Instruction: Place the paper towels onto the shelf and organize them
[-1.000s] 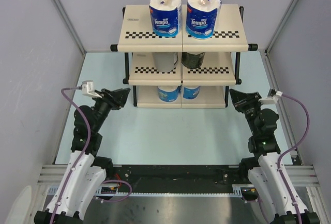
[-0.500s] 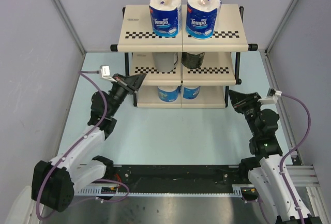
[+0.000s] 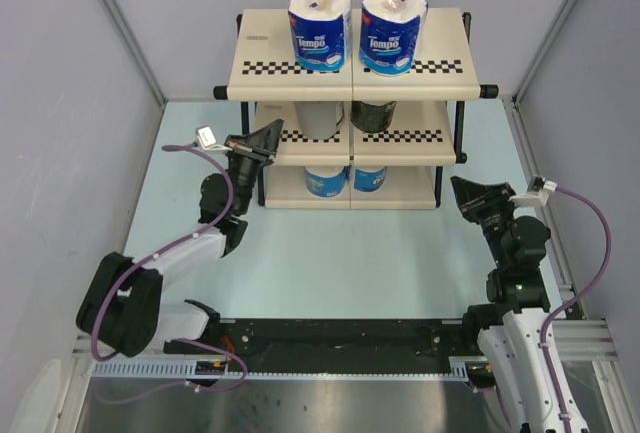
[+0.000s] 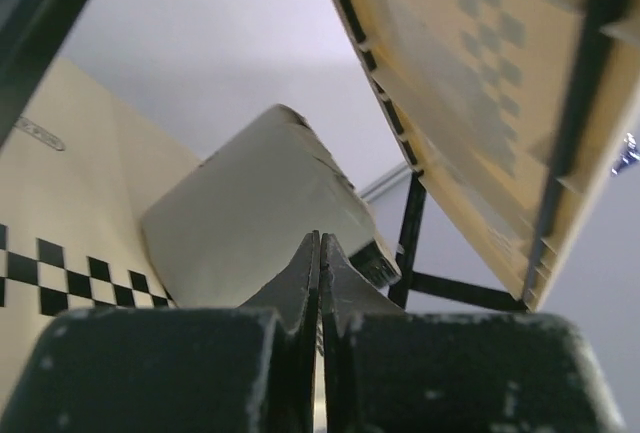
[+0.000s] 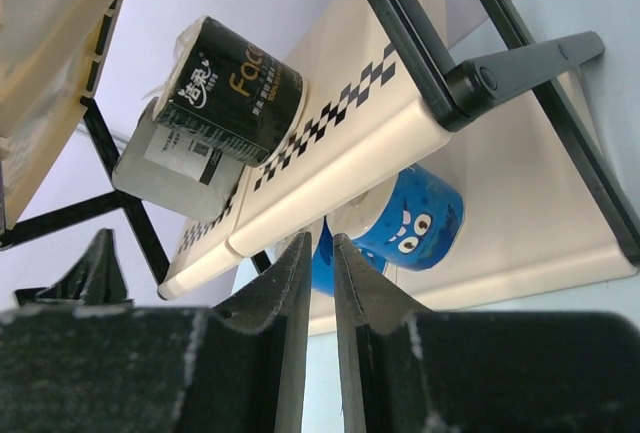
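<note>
The shelf [image 3: 290, 65] holds all six paper towels. Two blue Tempo rolls [image 3: 320, 28] [image 3: 393, 31] stand on the top tier. A grey roll [image 3: 320, 118] and a dark-wrapped roll [image 3: 373, 115] sit on the middle tier. Two more blue rolls [image 3: 325, 181] sit on the bottom tier. My left gripper [image 3: 272, 133] is shut and empty at the middle tier's left front corner, with the grey roll [image 4: 250, 213] just beyond its tips [image 4: 319, 238]. My right gripper [image 3: 460, 188] is shut and empty, apart from the shelf ahead and to its left. Its view shows the dark roll [image 5: 230, 88] and a blue roll [image 5: 410, 218].
The shelf stands at the back of a pale blue table [image 3: 330, 263] with grey walls on three sides. The shelf's black frame posts [image 3: 261, 185] stand beside my left gripper. The top tier's underside [image 4: 470, 83] is close above it.
My left arm has reached forward and right, from the open table to the middle tier's left front corner. My right arm has shifted slightly back and right.
</note>
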{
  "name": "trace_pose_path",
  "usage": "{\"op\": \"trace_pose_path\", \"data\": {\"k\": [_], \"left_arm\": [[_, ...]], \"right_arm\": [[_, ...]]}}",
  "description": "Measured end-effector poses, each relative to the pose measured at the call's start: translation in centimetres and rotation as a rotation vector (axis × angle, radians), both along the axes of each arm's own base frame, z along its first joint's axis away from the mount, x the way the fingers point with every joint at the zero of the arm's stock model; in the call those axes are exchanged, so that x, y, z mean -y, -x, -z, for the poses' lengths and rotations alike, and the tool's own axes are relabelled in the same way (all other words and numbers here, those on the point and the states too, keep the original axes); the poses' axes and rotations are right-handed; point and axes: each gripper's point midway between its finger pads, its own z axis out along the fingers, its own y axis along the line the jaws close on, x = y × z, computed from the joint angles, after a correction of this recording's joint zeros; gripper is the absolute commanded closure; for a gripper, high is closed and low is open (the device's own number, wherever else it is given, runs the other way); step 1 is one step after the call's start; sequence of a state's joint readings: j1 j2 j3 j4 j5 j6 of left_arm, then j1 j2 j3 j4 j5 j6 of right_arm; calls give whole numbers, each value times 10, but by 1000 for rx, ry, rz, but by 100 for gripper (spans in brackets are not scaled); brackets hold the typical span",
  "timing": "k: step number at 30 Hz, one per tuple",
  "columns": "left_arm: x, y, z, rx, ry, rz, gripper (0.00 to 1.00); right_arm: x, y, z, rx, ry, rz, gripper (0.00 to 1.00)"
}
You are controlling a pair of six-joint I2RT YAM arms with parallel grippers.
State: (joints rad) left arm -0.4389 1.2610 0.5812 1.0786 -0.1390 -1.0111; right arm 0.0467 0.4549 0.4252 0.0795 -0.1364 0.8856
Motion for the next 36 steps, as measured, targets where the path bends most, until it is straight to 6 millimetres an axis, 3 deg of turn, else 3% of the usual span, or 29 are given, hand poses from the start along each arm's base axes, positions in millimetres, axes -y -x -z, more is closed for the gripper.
{"op": "trace_pose_path", "data": {"k": [6,13,25,36], "left_arm": [[5,-26,17,-46,54,-34,100],[20,-43,-7,-2,100,-36,100],[21,-56,-4,-12,112,-68,100],[44,-56,-5,-11,110,-22,100]], "right_arm": [[5,5,-13,24,6,6,81],[5,6,-11,10,6,5,81],[5,7,-7,-5,10,6,81],[5,8,-8,-1,14,7,81]]}}
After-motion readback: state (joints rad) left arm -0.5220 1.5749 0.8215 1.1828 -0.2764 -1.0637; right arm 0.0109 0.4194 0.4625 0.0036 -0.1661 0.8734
